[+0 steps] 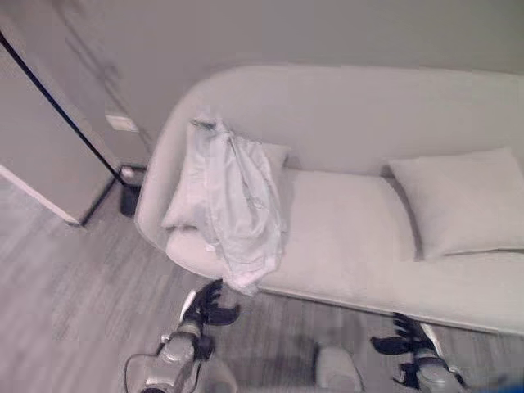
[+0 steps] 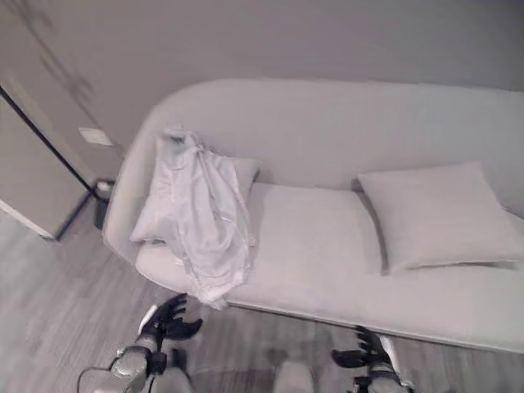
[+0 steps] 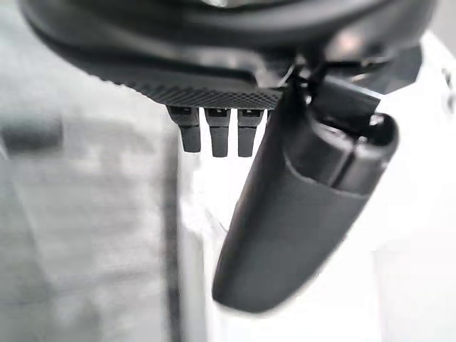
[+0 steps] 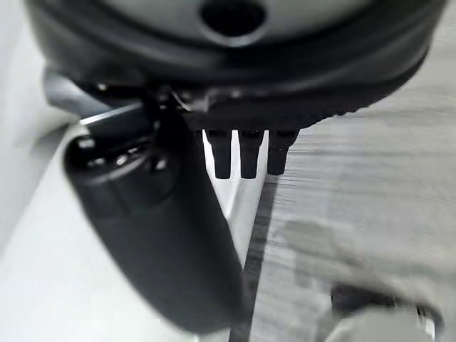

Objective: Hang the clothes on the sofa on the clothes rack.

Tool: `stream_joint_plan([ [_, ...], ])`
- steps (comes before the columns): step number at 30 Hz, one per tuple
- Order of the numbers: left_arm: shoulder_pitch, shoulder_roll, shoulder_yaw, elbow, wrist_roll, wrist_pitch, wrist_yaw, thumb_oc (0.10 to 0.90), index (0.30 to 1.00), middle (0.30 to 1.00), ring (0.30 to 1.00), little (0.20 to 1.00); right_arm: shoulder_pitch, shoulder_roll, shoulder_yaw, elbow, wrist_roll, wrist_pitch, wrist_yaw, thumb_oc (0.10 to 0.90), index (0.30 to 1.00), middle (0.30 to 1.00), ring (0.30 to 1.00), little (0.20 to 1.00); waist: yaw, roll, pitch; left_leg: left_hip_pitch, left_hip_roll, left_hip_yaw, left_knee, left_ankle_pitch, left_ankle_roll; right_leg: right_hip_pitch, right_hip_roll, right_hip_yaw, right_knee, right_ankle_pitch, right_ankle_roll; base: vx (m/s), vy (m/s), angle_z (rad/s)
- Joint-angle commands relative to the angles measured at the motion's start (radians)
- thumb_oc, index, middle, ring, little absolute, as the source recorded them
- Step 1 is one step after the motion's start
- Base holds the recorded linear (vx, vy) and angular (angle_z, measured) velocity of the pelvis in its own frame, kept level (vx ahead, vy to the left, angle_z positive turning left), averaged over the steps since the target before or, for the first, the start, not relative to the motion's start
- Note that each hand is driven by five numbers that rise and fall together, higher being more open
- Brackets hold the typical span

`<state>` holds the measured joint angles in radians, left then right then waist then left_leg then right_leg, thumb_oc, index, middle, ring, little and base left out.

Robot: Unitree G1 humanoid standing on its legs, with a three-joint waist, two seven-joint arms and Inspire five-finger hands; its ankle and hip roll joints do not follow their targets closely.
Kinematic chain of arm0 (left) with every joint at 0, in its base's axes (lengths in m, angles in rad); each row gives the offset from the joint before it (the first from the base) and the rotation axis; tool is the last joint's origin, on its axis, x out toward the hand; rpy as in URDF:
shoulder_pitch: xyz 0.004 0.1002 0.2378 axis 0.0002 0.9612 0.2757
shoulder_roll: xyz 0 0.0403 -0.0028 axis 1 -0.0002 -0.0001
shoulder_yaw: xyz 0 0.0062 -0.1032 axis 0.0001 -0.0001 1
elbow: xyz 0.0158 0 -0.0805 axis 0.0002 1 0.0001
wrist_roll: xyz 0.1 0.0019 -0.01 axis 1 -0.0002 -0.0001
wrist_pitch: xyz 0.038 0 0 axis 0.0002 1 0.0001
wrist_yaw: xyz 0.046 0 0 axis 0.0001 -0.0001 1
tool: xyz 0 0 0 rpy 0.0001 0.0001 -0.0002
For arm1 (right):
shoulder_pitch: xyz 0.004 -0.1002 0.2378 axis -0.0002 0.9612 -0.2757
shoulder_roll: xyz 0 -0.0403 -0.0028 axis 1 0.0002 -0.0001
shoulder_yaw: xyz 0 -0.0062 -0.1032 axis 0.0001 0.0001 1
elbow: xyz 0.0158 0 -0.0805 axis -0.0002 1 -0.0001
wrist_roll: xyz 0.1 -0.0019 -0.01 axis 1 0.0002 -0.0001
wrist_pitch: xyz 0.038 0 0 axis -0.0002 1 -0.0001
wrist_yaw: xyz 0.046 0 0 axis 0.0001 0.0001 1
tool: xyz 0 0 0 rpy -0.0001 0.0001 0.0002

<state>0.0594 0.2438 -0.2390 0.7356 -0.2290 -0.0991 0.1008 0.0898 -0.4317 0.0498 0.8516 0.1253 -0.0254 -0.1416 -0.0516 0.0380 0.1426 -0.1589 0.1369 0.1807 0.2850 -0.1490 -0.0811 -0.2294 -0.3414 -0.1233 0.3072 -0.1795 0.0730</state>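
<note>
Both hands hang relaxed with fingers straight, holding nothing: left hand [image 1: 206, 307] just below the garment's hem, right hand [image 1: 405, 340] low before the seat. One sofa [image 1: 344, 221] carries two cushions [image 1: 458, 201], and one pale garment [image 1: 241, 209] drapes over the left cushion, reaching the seat's front edge.

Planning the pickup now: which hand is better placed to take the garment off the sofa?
Left. The left hand, open, hovers just below the garment hanging over the sofa edge; the right hand is farther along.

Two pillows [image 1: 463, 205]; wooden floor [image 1: 65, 278]
</note>
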Motion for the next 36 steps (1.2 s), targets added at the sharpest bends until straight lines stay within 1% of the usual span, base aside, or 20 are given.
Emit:
stream_joint_plan([
  [1,-0.031,0.124,0.107,-0.094,-0.043,-0.06,0.026,0.8,0.9,0.9,0.9,0.9,-0.001,0.062,0.083,-0.079,-0.013,-0.021,0.008,0.8,0.9,0.9,0.9,0.9,0.008,-0.07,0.005,0.146,0.008,-0.008,-0.372,0.199,-0.017,0.214,-0.022,0.047,-0.206,0.377,0.078,0.12,0.574,-1.08],
  [2,-0.037,0.122,0.113,-0.097,-0.058,-0.062,0.025,0.8,0.9,0.9,0.9,0.9,-0.001,0.052,0.086,-0.107,-0.018,-0.023,0.004,0.8,0.9,0.9,0.9,0.9,0.005,-0.062,0.015,0.158,-0.002,-0.009,-0.372,0.191,-0.006,0.202,0.019,0.053,-0.178,0.33,0.074,0.14,0.592,-0.63],
  [3,-0.04,0.12,0.112,-0.102,-0.061,-0.063,0.027,0.8,0.9,0.9,0.9,0.9,-0.012,0.037,0.098,-0.13,-0.039,-0.025,0.0,0.8,0.9,0.9,0.9,0.9,0.007,-0.055,0.027,0.174,-0.023,0.002,-0.372,0.177,0.01,0.19,0.074,-0.014,-0.168,0.249,0.05,0.11,0.314,-0.08],
  [4,-0.041,0.114,0.109,-0.105,-0.063,-0.061,0.025,0.8,0.9,0.9,0.9,0.9,-0.021,0.029,0.108,-0.141,-0.05,-0.024,-0.001,0.8,0.9,0.9,0.9,0.9,0.002,-0.053,0.039,0.187,-0.033,-0.002,-0.372,0.172,0.015,0.18,0.119,-0.022,-0.176,0.211,0.039,0.11,0.248,0.01],
  [6,-0.035,0.11,0.113,-0.121,-0.057,-0.057,0.028,0.8,0.9,0.9,0.9,0.9,-0.04,0.008,0.118,-0.178,-0.062,-0.026,-0.007,0.8,0.9,0.9,0.9,0.9,-0.003,-0.062,0.049,0.199,-0.058,-0.001,-0.372,0.163,0.027,0.153,0.202,0.023,-0.225,0.21,0.037,0.1,0.104,0.16],
  [7,-0.027,0.112,0.111,-0.113,-0.019,-0.047,0.034,0.8,0.9,0.9,0.9,0.9,-0.037,-0.012,0.129,-0.18,-0.103,-0.021,-0.009,0.8,0.9,0.9,0.9,0.9,-0.002,-0.067,0.046,0.209,-0.078,-0.005,-0.372,0.142,0.035,0.175,0.219,0.035,-0.271,0.197,0.031,0.11,0.061,0.14],
  [8,-0.019,0.104,0.111,-0.14,-0.023,-0.044,0.022,0.8,0.9,0.9,0.9,0.9,-0.039,-0.01,0.122,-0.208,-0.104,-0.021,-0.014,0.8,0.9,0.9,0.9,0.9,-0.004,-0.071,0.045,0.199,-0.089,-0.021,-0.372,0.148,0.038,0.179,0.229,0.069,-0.297,0.209,0.037,0.16,0.025,0.2],
  [9,-0.007,0.095,0.117,-0.154,-0.024,-0.05,0.017,0.8,0.9,0.9,0.9,0.9,-0.038,-0.03,0.12,-0.267,-0.127,-0.025,-0.007,0.8,0.9,0.9,0.9,0.9,0.002,-0.082,0.036,0.195,-0.105,-0.034,-0.372,0.136,0.043,0.211,0.239,0.089,-0.374,0.236,0.038,0.13,-0.009,0.46],
  [14,0.014,0.111,0.085,-0.28,0.005,-0.062,-0.016,0.8,0.9,0.9,0.9,0.9,-0.081,-0.161,0.065,-0.458,-0.224,-0.048,-0.028,0.8,0.9,0.9,0.9,0.9,0.009,-0.075,0.027,0.182,-0.097,-0.038,-0.372,0.131,0.042,0.213,0.242,0.057,-0.394,0.23,0.049,0.09,-0.033,0.17],
  [15,0.014,0.111,0.085,-0.28,0.005,-0.061,-0.016,0.8,0.9,0.9,0.9,0.9,-0.081,-0.161,0.065,-0.458,-0.224,-0.048,-0.028,0.8,0.9,0.9,0.9,0.9,0.009,-0.075,0.028,0.182,-0.096,-0.038,-0.372,0.131,0.042,0.214,0.242,0.057,-0.394,0.23,0.049,0.01,-0.037,0.11],
  [16,-0.021,0.13,0.061,-0.323,0.013,-0.069,-0.015,0.8,0.9,0.9,0.9,0.9,-0.149,-0.214,0.066,-0.475,-0.229,-0.051,-0.045,0.8,0.9,0.9,0.9,0.9,0.011,-0.075,0.035,0.174,-0.092,-0.039,-0.372,0.132,0.039,0.203,0.241,0.054,-0.394,0.232,0.053,-0.02,-0.051,0.02],
  [18,-0.134,0.166,0.015,-0.394,0.017,-0.086,0.01,0.8,0.9,0.9,0.9,0.9,-0.293,-0.29,0.091,-0.481,-0.221,-0.053,-0.074,0.8,0.9,0.9,0.9,0.9,0.016,-0.076,0.053,0.15,-0.09,-0.041,-0.372,0.137,0.035,0.18,0.241,0.054,-0.394,0.238,0.058,-0.08,-0.05,-0.03],
  [20,-0.285,0.193,-0.035,-0.424,0.018,-0.101,0.042,0.8,0.9,0.9,0.9,0.9,-0.472,-0.336,0.167,-0.448,-0.221,-0.052,-0.098,0.8,0.9,0.9,0.9,0.9,0.019,-0.076,0.084,0.116,-0.089,-0.047,-0.372,0.148,0.032,0.147,0.241,0.057,-0.394,0.248,0.062,-0.18,-0.033,-0.01],
  [22,-0.49,0.209,-0.095,-0.443,0.007,-0.125,0.099,0.8,0.9,0.9,0.9,0.9,-0.678,-0.37,0.256,-0.401,-0.197,-0.049,-0.126,0.8,0.9,0.9,0.9,0.9,0.019,-0.075,0.107,0.061,-0.086,-0.05,-0.372,0.165,0.021,0.09,0.243,0.058,-0.394,0.264,0.067,-0.2,-0.037,-0.05],
  [23,-0.641,0.22,-0.123,-0.454,-0.012,-0.149,0.145,0.8,0.9,0.9,0.9,0.9,-0.881,-0.395,0.348,-0.283,-0.153,-0.051,-0.15,0.8,0.9,0.9,0.9,0.9,0.021,-0.072,0.127,0.015,-0.086,-0.057,-0.372,0.182,0.014,0.048,0.243,0.058,-0.394,0.276,0.068,-0.14,-0.027,0.01],
  [24,-0.686,0.226,-0.132,-0.461,-0.018,-0.152,0.162,0.8,0.9,0.9,0.9,0.9,-0.954,-0.408,0.384,-0.241,-0.147,-0.039,-0.153,0.8,0.9,0.9,0.9,0.9,0.024,-0.074,0.132,-0.001,-0.086,-0.058,-0.372,0.189,0.009,0.032,0.244,0.057,-0.394,0.281,0.068,-0.14,-0.023,0.17],
  [25,-0.782,0.238,-0.134,-0.486,-0.017,-0.162,0.193,0.8,0.9,0.9,0.9,0.9,-1.116,-0.408,0.455,-0.148,-0.112,-0.038,-0.161,0.8,0.9,0.9,0.9,0.9,0.026,-0.068,0.138,-0.037,-0.088,-0.06,-0.372,0.199,0.003,-0.001,0.245,0.06,-0.394,0.291,0.07,-0.07,-0.012,0.23],
  [29,-1.004,0.309,-0.19,-0.406,0.048,-0.161,0.263,0.8,0.9,0.9,0.9,0.9,-1.405,-0.378,0.582,0.032,-0.01,-0.055,-0.168,0.8,0.9,0.9,0.9,0.9,0.043,-0.054,0.136,-0.108,-0.087,-0.063,-0.372,0.224,-0.016,-0.068,0.241,0.059,-0.394,0.307,0.072,-0.03,-0.027,0.05],
  [32,-1.059,0.334,-0.199,-0.394,0.084,-0.157,0.291,0.8,0.9,0.9,0.9,0.9,-1.486,-0.375,0.609,0.083,0.017,-0.06,-0.176,0.8,0.9,0.9,0.9,0.9,0.051,-0.047,0.134,-0.13,-0.09,-0.067,-0.372,0.23,-0.019,-0.088,0.238,0.056,-0.394,0.311,0.075,0.01,0.0,0.03],
  [36,-1.069,0.348,-0.175,-0.445,0.071,-0.167,0.315,0.8,0.9,0.9,0.9,0.9,-1.606,-0.378,0.676,0.123,0.06,-0.065,-0.178,0.8,0.9,0.9,0.9,0.9,0.072,-0.028,0.126,-0.155,-0.1,-0.081,-0.372,0.239,-0.024,-0.107,0.23,0.053,-0.394,0.31,0.076,0.07,-0.002,0.08],
])
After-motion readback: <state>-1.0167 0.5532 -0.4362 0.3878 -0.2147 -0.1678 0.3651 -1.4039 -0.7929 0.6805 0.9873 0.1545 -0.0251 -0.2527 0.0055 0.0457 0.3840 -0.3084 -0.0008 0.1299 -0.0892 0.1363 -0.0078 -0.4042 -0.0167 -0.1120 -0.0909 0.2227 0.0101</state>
